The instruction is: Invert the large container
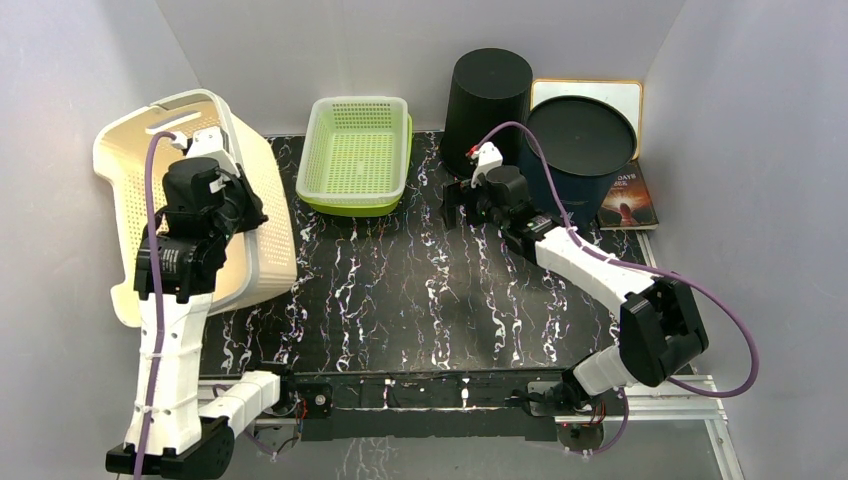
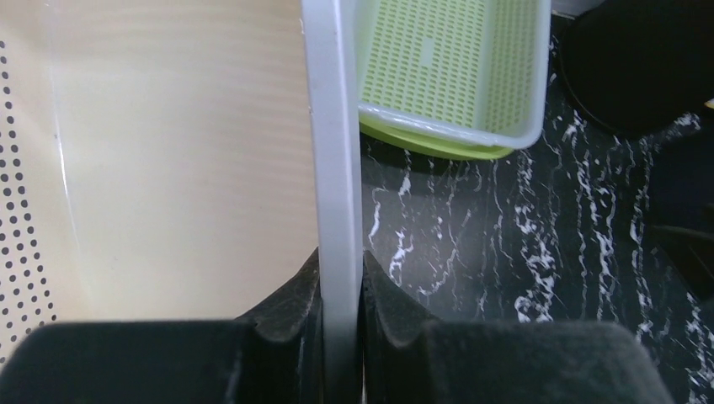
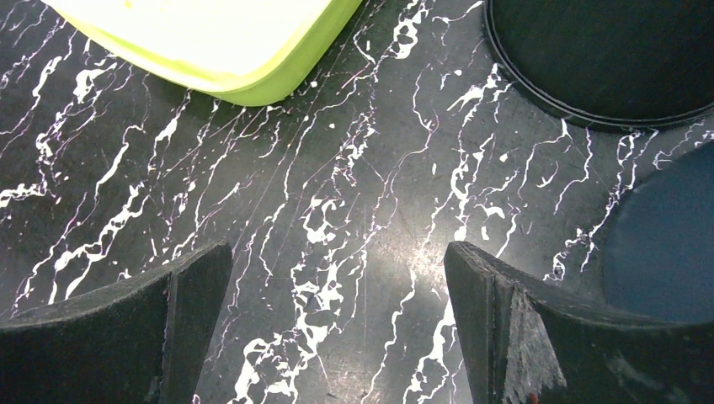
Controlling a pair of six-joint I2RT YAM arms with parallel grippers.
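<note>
Marbled black table, cream basket tipped on edge at left.
Left gripper clamped its rim; right gripper hung spread, idle; flip looked only just begun.

Even bright overhead light, soft shadows, blurred near claw fingers

Green perforated tray at back of black marbled table; black bin, dark round tub, book right.
</note>
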